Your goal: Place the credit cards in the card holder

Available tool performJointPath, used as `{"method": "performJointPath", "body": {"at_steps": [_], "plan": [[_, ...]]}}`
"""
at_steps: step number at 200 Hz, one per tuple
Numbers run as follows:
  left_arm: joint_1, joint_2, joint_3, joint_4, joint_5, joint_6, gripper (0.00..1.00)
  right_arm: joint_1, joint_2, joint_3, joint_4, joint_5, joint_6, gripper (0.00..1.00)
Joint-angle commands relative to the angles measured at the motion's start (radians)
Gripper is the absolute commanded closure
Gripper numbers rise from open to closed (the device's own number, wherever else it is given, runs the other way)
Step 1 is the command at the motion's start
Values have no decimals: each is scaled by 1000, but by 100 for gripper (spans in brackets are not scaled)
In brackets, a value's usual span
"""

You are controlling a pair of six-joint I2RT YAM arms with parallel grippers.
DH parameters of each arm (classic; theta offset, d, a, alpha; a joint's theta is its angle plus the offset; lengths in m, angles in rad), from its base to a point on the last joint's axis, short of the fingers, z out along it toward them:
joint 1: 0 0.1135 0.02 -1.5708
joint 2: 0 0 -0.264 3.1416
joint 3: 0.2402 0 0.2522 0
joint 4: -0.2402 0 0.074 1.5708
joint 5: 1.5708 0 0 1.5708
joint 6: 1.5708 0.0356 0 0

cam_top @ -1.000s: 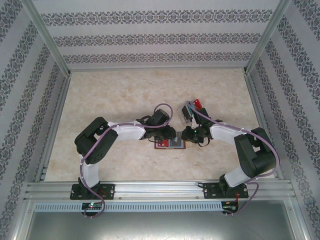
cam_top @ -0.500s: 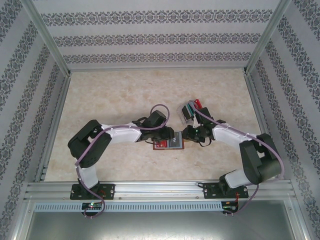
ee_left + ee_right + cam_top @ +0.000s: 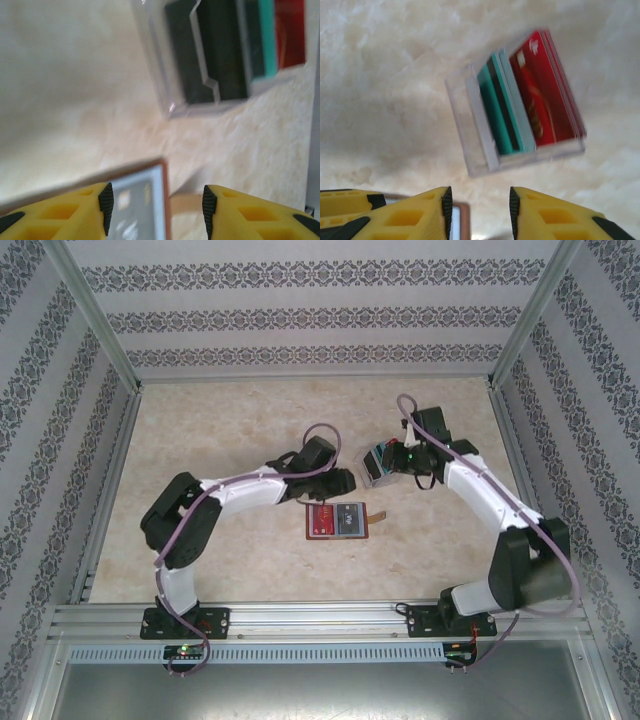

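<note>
Left gripper (image 3: pixel 157 206) apart, empty, at holder (image 3: pixel 337 521) edge; right gripper (image 3: pixel 480 212) apart, empty, near clear tray (image 3: pixel 475 167) containing cards (image 3: pixel 540 100)

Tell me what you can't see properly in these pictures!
- Card holder: in the top view the print on its two cards is too small to read; in the left wrist view it is blurred and cut off by the bottom edge and the yellow fingers.
- Credit cards in the clear tray: stacked edge-on in the right wrist view, so their count is unclear; the red card has blurred print.
</note>
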Motion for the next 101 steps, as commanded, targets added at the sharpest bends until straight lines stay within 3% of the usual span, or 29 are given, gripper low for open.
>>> {"method": "performJointPath", "body": {"at_steps": [1, 31, 101], "plan": [[23, 93, 152, -108, 24, 31, 47, -2, 107, 95, -103, 74, -110, 67], [52, 208, 301, -158, 62, 14, 45, -5, 195, 171, -117, 111, -139, 70], [77, 359, 449, -116, 133, -38, 44, -8, 261, 212, -113, 70, -152, 70]]}}
